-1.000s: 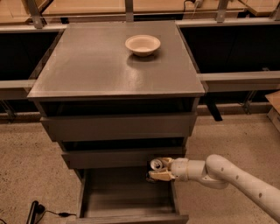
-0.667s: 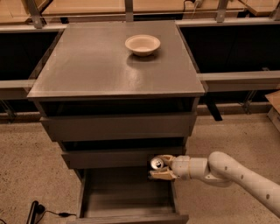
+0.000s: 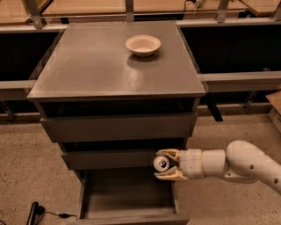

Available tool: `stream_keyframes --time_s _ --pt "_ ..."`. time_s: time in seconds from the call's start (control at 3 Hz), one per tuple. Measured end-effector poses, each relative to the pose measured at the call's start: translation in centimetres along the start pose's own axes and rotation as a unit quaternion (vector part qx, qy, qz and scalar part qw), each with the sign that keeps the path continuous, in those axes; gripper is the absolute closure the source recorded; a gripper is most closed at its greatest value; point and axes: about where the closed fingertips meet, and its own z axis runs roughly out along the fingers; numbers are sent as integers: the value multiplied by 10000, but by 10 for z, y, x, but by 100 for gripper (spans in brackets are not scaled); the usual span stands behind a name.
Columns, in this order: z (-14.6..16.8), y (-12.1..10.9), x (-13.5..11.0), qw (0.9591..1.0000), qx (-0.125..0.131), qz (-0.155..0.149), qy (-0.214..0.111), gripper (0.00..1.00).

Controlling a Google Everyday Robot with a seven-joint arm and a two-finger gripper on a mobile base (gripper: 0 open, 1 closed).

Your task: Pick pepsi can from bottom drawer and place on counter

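Observation:
My gripper (image 3: 164, 165) reaches in from the right, level with the middle drawer front, and is shut on the pepsi can (image 3: 160, 163). The can is roughly upright between the cream fingers (image 3: 169, 176), its silver top facing the camera; its blue body is mostly hidden. It hangs above the right rear part of the open bottom drawer (image 3: 127, 200), whose grey floor looks empty. The counter (image 3: 101, 66) is the broad grey cabinet top above, well higher than the can.
A cream bowl (image 3: 143, 45) sits on the counter's back part, slightly right of centre. Two upper grey drawers (image 3: 118, 127) stick out slightly. Pale wooden tabletops with metal rails (image 3: 83, 8) stand behind. A black cable (image 3: 37, 212) lies on the floor at lower left.
The gripper with the can has risen a little and come slightly closer, still in front of the middle drawer. Bowl and drawers are unmoved.

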Motion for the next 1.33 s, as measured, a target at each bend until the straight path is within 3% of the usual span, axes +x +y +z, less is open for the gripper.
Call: stream_keyframes --time_s 0.33,0.67,1.0,1.33 --pt "-39 -10 -64 9985 -197 -384 326 100" --pt "-74 -46 -137 9965 -477 -322 611 100" --pt "-80 -40 -152 9951 -765 -229 587 100" --pt "-78 -45 -160 9947 -777 -272 615 100"
